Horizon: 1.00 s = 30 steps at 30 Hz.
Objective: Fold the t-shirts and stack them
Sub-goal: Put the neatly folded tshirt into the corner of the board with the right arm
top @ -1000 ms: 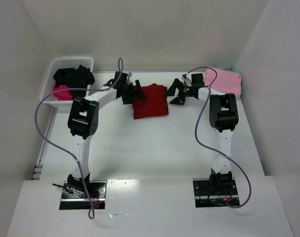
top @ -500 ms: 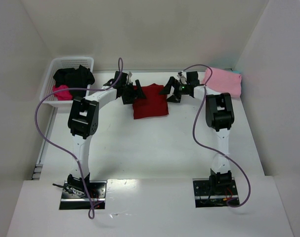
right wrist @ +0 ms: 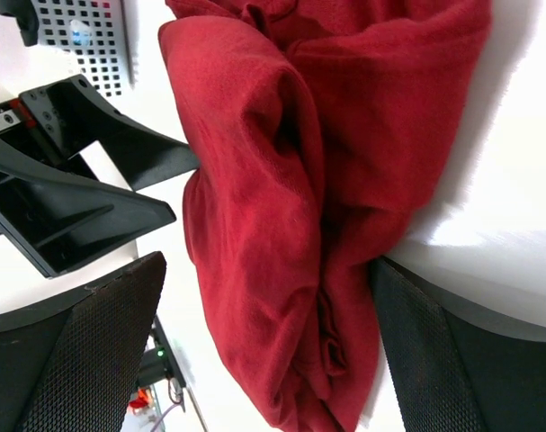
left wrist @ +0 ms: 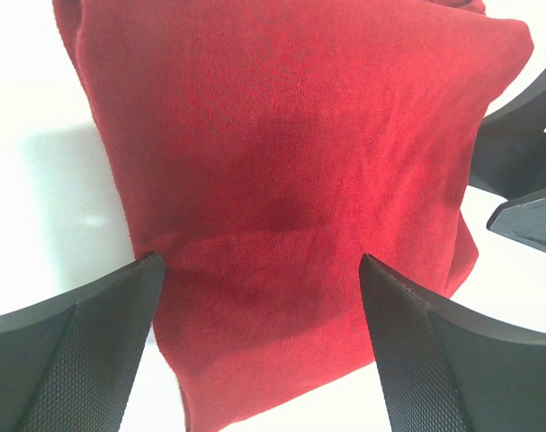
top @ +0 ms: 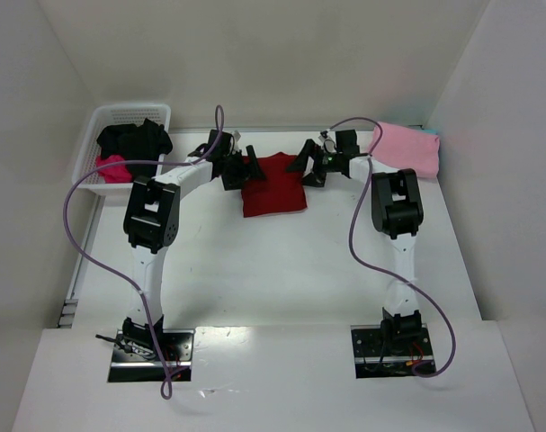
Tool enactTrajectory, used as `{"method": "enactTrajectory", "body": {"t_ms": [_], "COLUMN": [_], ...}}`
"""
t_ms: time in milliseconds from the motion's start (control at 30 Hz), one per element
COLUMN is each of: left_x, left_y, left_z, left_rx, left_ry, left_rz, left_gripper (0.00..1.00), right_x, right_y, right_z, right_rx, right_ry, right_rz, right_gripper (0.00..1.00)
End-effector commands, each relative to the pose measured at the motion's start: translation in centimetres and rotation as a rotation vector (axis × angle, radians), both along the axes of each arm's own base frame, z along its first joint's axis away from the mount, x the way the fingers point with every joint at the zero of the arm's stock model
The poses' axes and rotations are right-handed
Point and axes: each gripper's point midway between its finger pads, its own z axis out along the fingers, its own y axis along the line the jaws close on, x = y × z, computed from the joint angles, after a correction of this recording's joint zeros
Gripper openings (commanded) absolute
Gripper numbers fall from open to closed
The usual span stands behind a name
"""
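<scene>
Overhead view of a white table (top: 281, 261), with two robot arms reaching toward its far side. A dark red t-shirt (top: 274, 184), partly folded into a rough rectangle, lies on the table toward 12 o'clock from its middle. The left gripper (top: 244, 171) is at the shirt's 9 o'clock edge, its fingers spread wide over the cloth and holding nothing. The right gripper (top: 308, 169) is at the shirt's 2 o'clock corner, also spread wide and empty. A folded pink t-shirt (top: 407, 148) rests at 2 o'clock by the far right wall. A white basket (top: 133, 112) at 10 o'clock holds a black t-shirt (top: 136, 137) and a magenta t-shirt (top: 111, 167).

The step appears to be taking the red shirt by both sides for another fold or a lift. To do it well, each gripper should probably go low enough to catch every layer — the right side is bunched and thick — and both should close at matching points, so the cloth moves level.
</scene>
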Motion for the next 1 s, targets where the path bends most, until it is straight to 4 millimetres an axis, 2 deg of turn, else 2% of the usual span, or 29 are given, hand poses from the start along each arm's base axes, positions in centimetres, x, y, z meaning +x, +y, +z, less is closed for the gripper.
{"method": "enactTrajectory", "body": {"t_ms": [0, 133, 200, 300, 333, 433, 567, 633, 767, 833, 867, 933, 967], "left_x": [-0.9, -0.9, -0.9, -0.9, -0.9, -0.9, -0.8, -0.8, -0.5, -0.4, -0.4, -0.4, -0.1], "left_y": [1.2, 1.2, 1.2, 1.2, 1.2, 1.2, 1.2, 1.2, 1.5, 1.5, 1.3, 1.7, 2.1], "left_z": [-2.8, -2.8, -2.8, -2.8, -2.8, -2.8, -2.3, -2.3, -1.2, -0.6, 1.1, 2.4, 4.4], "left_rx": [0.041, 0.041, 0.041, 0.041, 0.041, 0.041, 0.043, 0.043, 0.036, 0.033, 0.016, 0.015, 0.007], "left_ry": [0.079, 0.079, 0.079, 0.079, 0.079, 0.079, 0.066, 0.066, 0.044, 0.032, 0.005, -0.026, -0.063], "left_rz": [0.004, 0.004, 0.004, 0.004, 0.004, 0.004, -0.002, -0.002, -0.005, -0.005, -0.013, -0.024, -0.015], "left_gripper": [0.97, 0.97, 0.97, 0.97, 0.97, 0.97, 0.97, 0.97, 0.97, 0.98, 1.0, 1.0, 1.0], "right_x": [-3.0, -3.1, -3.1, -3.6, -3.5, -3.2, -2.8, -2.6, -1.6, -0.6, -0.4, 1.0, 1.4], "right_y": [0.9, 1.8, 1.8, 2.1, 2.0, 1.8, 1.0, 0.5, -0.4, -0.8, -1.3, -1.7, -1.8], "right_z": [-8.1, -7.8, -7.8, -8.1, -8.3, -7.9, -7.9, -7.6, -5.2, -2.9, -2.2, 0.2, 0.7], "right_rx": [-0.103, -0.063, -0.063, -0.077, -0.087, -0.105, -0.163, -0.204, -0.217, -0.21, -0.211, -0.248, -0.263], "right_ry": [0.185, 0.189, 0.189, 0.208, 0.198, 0.196, 0.187, 0.171, 0.12, 0.064, 0.069, -0.011, -0.027], "right_rz": [-0.001, 0.01, 0.01, 0.012, 0.012, -0.002, -0.039, -0.045, -0.073, -0.081, -0.089, -0.093, -0.095], "right_gripper": [1.0, 0.97, 0.9, 0.65, 0.5, 0.23, 0.0, 0.0, 0.0, 0.0, 0.0, 0.0, 0.0]}}
